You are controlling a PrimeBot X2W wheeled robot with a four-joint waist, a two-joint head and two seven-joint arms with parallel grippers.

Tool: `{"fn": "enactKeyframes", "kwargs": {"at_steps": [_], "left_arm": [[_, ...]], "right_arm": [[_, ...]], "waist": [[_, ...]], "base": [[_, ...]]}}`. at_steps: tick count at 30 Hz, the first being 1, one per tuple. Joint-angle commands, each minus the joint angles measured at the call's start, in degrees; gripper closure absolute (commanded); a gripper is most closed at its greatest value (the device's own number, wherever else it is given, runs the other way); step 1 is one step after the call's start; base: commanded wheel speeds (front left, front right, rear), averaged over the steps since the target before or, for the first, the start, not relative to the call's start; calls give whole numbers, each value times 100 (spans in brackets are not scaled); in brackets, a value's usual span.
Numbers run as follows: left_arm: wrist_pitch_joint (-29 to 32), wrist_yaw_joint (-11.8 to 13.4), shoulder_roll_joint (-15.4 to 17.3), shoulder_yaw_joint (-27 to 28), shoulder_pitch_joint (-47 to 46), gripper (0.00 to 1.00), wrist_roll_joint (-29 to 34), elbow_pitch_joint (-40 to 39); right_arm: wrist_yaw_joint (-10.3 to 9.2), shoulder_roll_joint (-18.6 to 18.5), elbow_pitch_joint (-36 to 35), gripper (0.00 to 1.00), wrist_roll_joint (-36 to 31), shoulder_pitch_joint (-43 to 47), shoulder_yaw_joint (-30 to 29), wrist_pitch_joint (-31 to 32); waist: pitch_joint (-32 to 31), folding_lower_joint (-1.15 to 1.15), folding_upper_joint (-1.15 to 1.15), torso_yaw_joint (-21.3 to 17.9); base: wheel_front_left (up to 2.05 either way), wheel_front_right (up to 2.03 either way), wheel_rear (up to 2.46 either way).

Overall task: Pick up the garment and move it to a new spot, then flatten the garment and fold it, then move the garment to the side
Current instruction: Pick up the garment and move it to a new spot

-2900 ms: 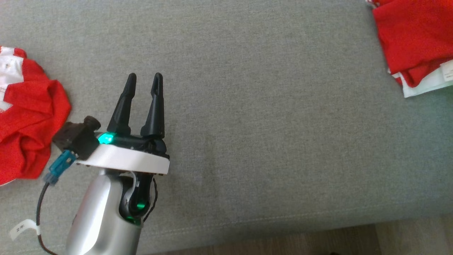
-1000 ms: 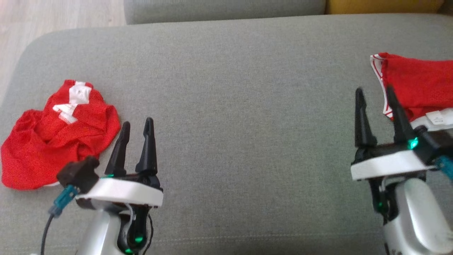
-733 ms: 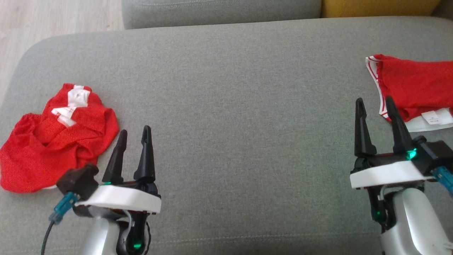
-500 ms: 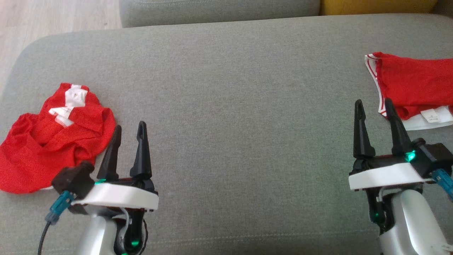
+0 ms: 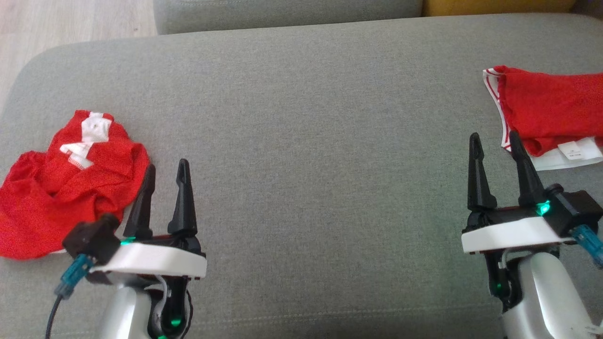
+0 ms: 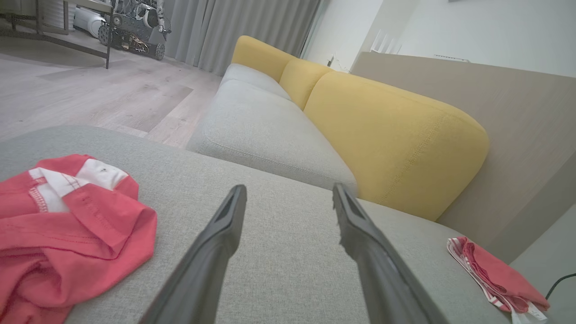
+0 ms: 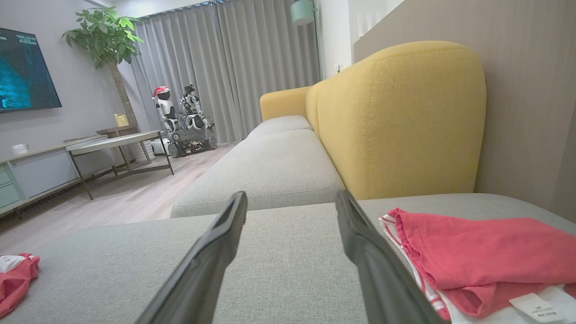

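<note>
A crumpled red garment (image 5: 61,188) with white patches lies on the left of the grey seat cushion (image 5: 306,141); it also shows in the left wrist view (image 6: 67,234) and the right wrist view (image 7: 13,274). My left gripper (image 5: 167,165) stands open just right of it, the left fingertip close to the cloth's edge, nothing between the fingers (image 6: 289,189). A second red garment (image 5: 551,113), folded with white trim and a label, rests at the far right (image 7: 486,252). My right gripper (image 5: 493,135) is open and empty just left of it (image 7: 291,194).
The wide middle of the cushion lies between the two grippers. Another grey seat cushion (image 5: 282,12) adjoins the far edge, with a yellow backrest (image 6: 387,135) to its right. Wooden floor (image 5: 70,19) shows beyond the cushion's far left corner.
The head camera has moved, so the whole picture shifted: it drew back to take in both grippers, then drifted a little. My left gripper stays open, my right one has opened, and neither garment has moved on the cushion.
</note>
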Motion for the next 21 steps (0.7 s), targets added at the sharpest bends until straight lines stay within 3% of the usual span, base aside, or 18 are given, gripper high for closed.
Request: {"fn": "enactKeyframes", "kwargs": {"at_steps": [1,14,21], "left_arm": [[-45,-46,38,204,-87,0,-36,-211],[-45,-56,38,261,-98,0,-230,-207],[-45,-63,38,293,-167,0,-296,-224]], "right_arm": [[37,35,-168,0,-18,-64,139,-73],[37,42,-131,0,-37,-102,215,-77],[37,42,-150,0,-15,-107,340,-77]], "waist": [[2,0,0,4],[38,0,0,94],[74,0,0,422]], "base": [[0,0,0],[0,0,0],[0,0,0]]}}
